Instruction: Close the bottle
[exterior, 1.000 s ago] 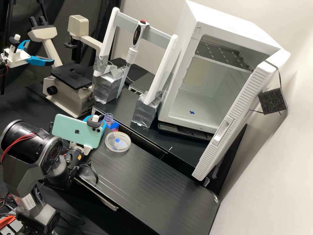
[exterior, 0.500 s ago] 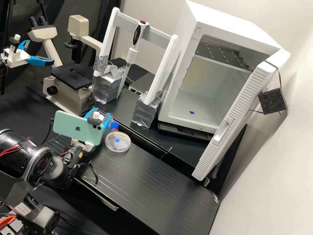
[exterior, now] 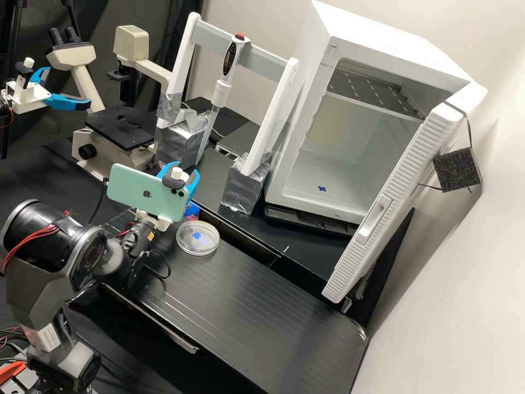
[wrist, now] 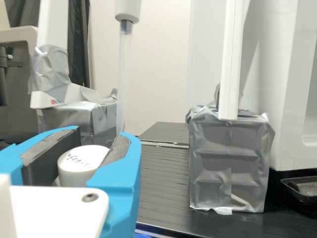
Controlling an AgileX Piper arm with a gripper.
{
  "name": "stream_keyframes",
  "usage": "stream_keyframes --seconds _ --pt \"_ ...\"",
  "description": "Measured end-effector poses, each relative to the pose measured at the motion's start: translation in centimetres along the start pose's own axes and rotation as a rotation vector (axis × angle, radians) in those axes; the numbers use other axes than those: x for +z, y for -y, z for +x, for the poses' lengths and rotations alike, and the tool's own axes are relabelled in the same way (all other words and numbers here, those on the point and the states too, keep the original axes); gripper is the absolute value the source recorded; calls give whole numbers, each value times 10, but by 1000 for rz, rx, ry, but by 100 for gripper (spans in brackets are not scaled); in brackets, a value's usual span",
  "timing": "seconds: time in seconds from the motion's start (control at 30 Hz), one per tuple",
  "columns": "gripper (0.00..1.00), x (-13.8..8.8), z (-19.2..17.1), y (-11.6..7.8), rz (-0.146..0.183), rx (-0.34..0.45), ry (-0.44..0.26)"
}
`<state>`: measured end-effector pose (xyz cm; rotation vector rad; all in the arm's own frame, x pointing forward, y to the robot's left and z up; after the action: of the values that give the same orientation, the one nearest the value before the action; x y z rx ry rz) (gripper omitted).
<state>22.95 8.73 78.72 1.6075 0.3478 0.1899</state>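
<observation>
white cap (wrist: 81, 163) within the gripper (exterior: 186, 168)

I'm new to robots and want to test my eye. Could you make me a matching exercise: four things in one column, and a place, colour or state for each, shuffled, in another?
Things:
1. Cap
2. Phone
3. Dish
4. Door

Places, colours, states:
A. Clear and round
B. Standing open, on the white box
C. Held in the claw
D. Pale green

Right pairs: 1-C, 2-D, 3-A, 4-B
</observation>
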Motion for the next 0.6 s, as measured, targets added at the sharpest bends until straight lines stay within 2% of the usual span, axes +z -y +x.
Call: stream_keyframes --seconds 0.2,0.3,0.4,0.6 --pt "0 2 8 10 -14 -48 19" --pt "0 3 10 15 -9 -67 27" --pt "0 8 12 18 -25 -76 52" --pt "0 13 13 22 -22 -84 72"
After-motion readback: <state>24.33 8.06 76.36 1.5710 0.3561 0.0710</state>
